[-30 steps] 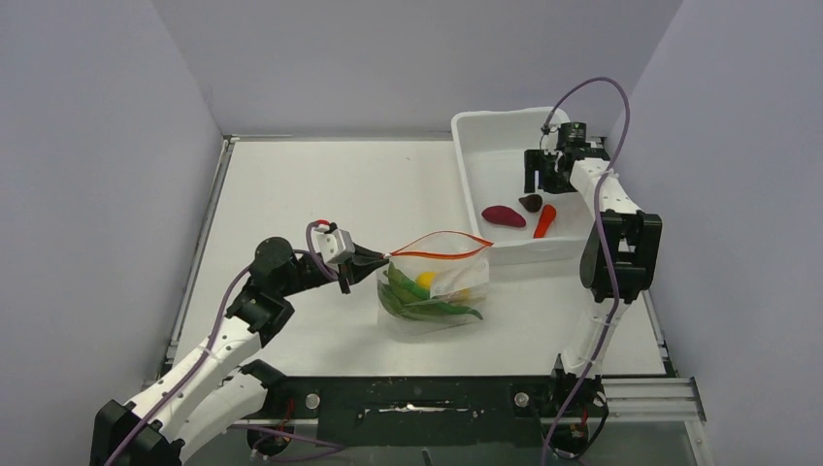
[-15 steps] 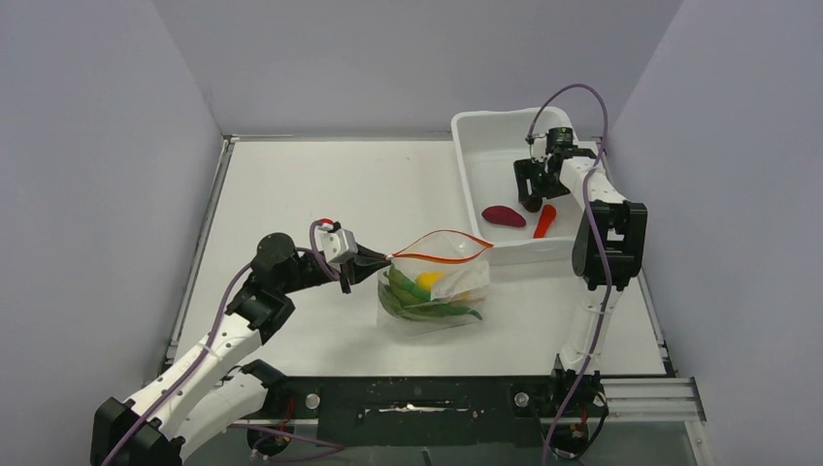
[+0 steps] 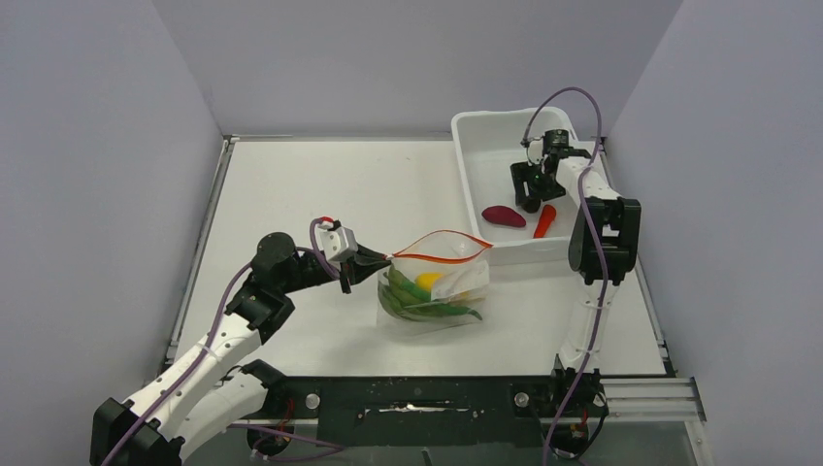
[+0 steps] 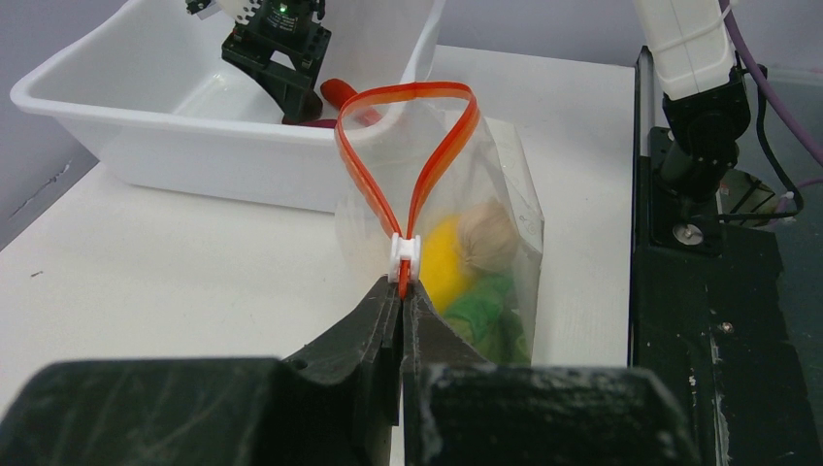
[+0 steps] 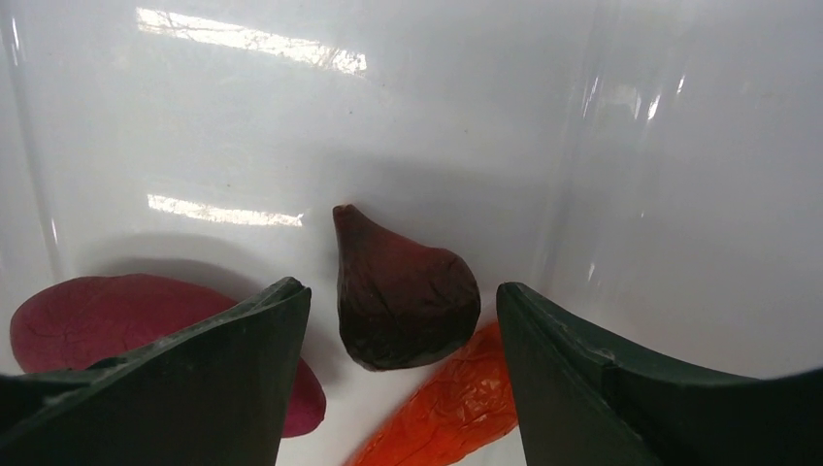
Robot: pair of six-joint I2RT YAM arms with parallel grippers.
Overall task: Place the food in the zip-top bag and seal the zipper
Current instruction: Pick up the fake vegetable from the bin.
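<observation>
Right wrist view alone showed the dark maroon piece (image 5: 403,301) between the wide-spread fingers of the right gripper (image 3: 528,200), in the white tub (image 3: 476,146) at upper right — the top view hid it under the gripper. Orange-red cone (image 5: 448,416) cut off at bottom edge. Left gripper (image 4: 400,296) pinched the zipper (image 4: 417,90) end of the open zip-top bag (image 3: 458,289), mid-frame, green and yellow food (image 3: 417,297) inside. Since a second before, right gripper had dropped over the piece.
</observation>
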